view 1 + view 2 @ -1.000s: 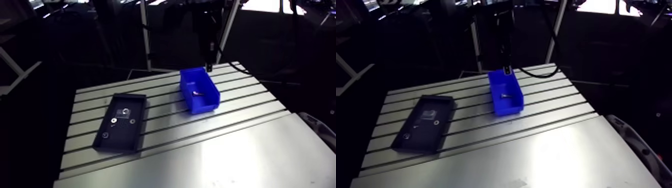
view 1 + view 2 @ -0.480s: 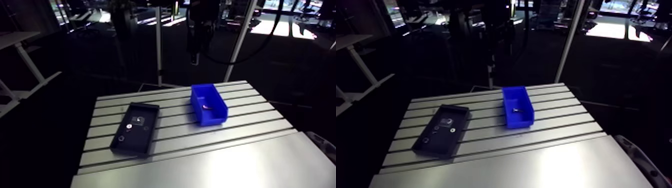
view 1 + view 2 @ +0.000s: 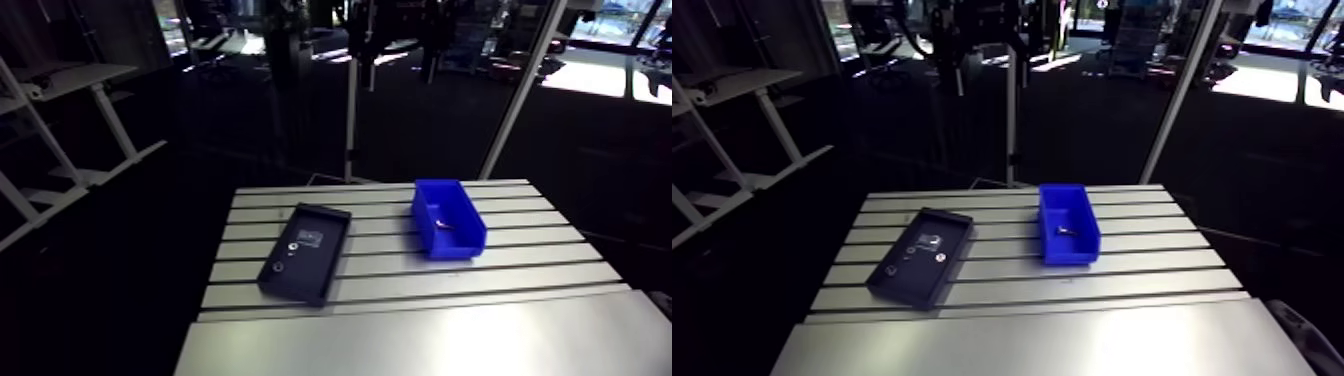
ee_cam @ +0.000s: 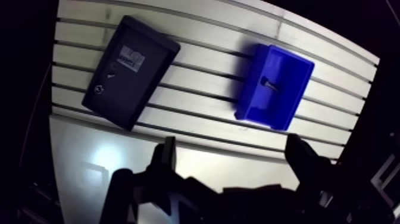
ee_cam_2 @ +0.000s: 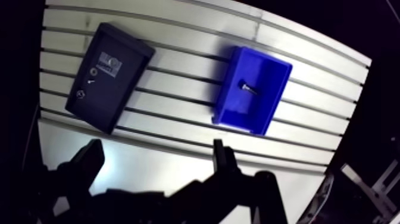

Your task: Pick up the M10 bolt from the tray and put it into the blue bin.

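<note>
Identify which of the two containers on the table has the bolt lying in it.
The blue bin: the bolt lies on its floor. The black tray shows no bolt.

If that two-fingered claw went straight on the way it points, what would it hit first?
Probably the bare slotted aluminium table, just short of the blue plastic bin; depth is uncertain.

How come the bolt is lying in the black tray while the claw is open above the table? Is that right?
No: the bolt lies in the blue bin, not the black tray; the wrist view shows it. The claw is open above the table.
</note>
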`<state>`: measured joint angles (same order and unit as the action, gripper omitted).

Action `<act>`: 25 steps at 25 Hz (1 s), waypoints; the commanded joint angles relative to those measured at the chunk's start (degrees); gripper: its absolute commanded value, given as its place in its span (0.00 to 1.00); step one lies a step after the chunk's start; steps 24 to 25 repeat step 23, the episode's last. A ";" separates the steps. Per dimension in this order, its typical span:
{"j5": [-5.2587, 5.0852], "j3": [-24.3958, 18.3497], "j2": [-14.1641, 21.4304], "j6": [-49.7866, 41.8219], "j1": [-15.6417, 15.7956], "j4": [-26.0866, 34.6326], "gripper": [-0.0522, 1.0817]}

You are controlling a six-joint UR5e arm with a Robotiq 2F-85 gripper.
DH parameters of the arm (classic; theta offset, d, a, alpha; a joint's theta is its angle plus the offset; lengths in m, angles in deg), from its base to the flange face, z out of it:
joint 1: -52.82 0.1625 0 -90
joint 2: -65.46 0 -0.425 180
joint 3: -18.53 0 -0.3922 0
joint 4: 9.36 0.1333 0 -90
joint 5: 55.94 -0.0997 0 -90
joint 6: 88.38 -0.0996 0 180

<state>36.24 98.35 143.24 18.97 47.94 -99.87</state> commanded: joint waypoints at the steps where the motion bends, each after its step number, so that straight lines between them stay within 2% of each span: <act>1: -1.09 -1.91 1.81 -11.16 1.00 4.52 0.05; 25: -1.18 -2.17 1.19 -12.48 0.83 4.61 0.05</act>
